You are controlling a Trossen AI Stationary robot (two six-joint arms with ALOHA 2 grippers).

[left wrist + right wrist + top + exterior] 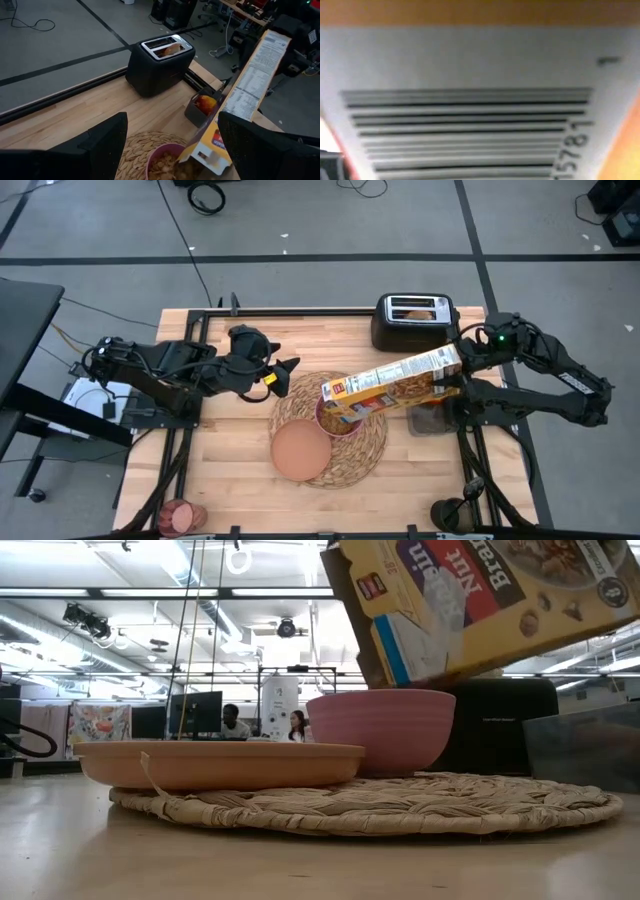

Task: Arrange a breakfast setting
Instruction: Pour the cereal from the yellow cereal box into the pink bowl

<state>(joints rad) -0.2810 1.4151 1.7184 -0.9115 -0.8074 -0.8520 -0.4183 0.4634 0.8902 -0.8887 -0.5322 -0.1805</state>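
A round woven placemat (368,448) lies mid-table. On it stand a tan-brown plate (300,450) and a small pink bowl (335,420), which holds cereal in the left wrist view (162,164). My right gripper (460,375) is shut on a yellow cereal box (395,385), which is tilted with its open end over the bowl. My left gripper (287,375) is open and empty at the placemat's far left edge. A toast slice (170,48) sticks up in the black toaster (415,320). A red apple (206,103) lies in a grey bin. The spoon stands in a black cup at the near right corner. My right gripper holds the cereal box near its closed bottom end (448,370), coming from the table's right side. The box is lifted clear and slopes down toward the bowl, its open end (385,655) just above the rim. The box's barcode face fills the right wrist view and hides the fingers.
The toaster stands at the far edge, right of centre. The grey bin (430,418) sits right of the placemat, below the box. A pinkish-red tumbler (183,517) is at the near left corner. Bare wood lies left of the placemat.
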